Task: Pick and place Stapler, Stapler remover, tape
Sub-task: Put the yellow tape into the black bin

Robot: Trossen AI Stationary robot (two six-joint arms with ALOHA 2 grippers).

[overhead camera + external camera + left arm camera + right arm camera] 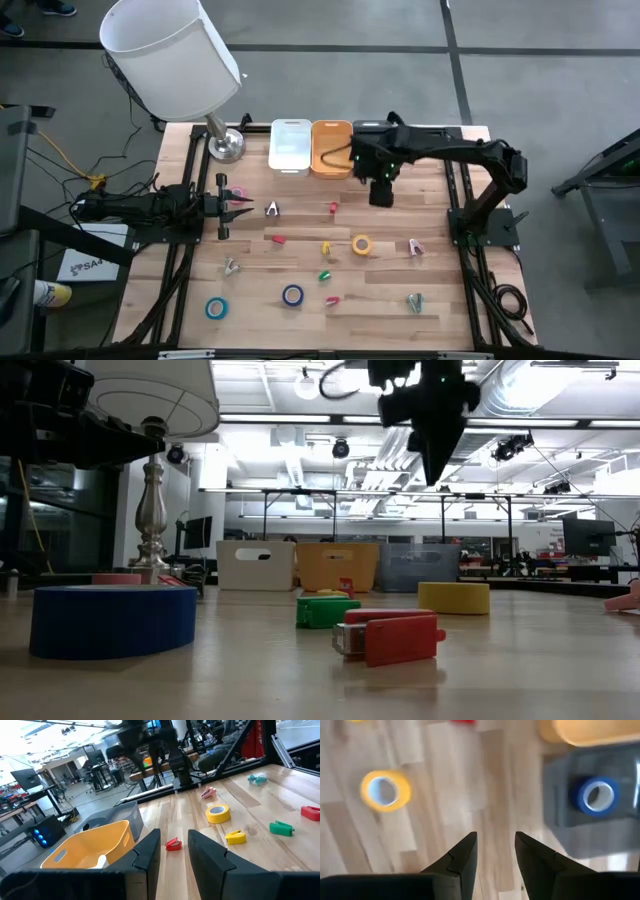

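Note:
My right gripper (381, 192) hangs open, high above the table, pointing down beside the grey bin (585, 835); nothing is between its fingers (495, 837). A blue tape roll (595, 795) lies flat inside that bin. A yellow tape roll (361, 244) lies flat on the wood, with two more rolls (217, 308) (292, 295) near the front edge. Small staplers, red (334, 207), yellow (327, 249) and green (325, 274), lie mid-table. A metal staple remover (271, 209) lies just in front of my left gripper (233, 205), which waits at the left, level and open.
A white bin (290, 145) and an orange bin (332, 148) stand at the far edge, left of the grey one. A lamp with a white shade (170, 50) stands at the far left corner. Pink (415, 247) and teal (414, 301) pieces lie to the right.

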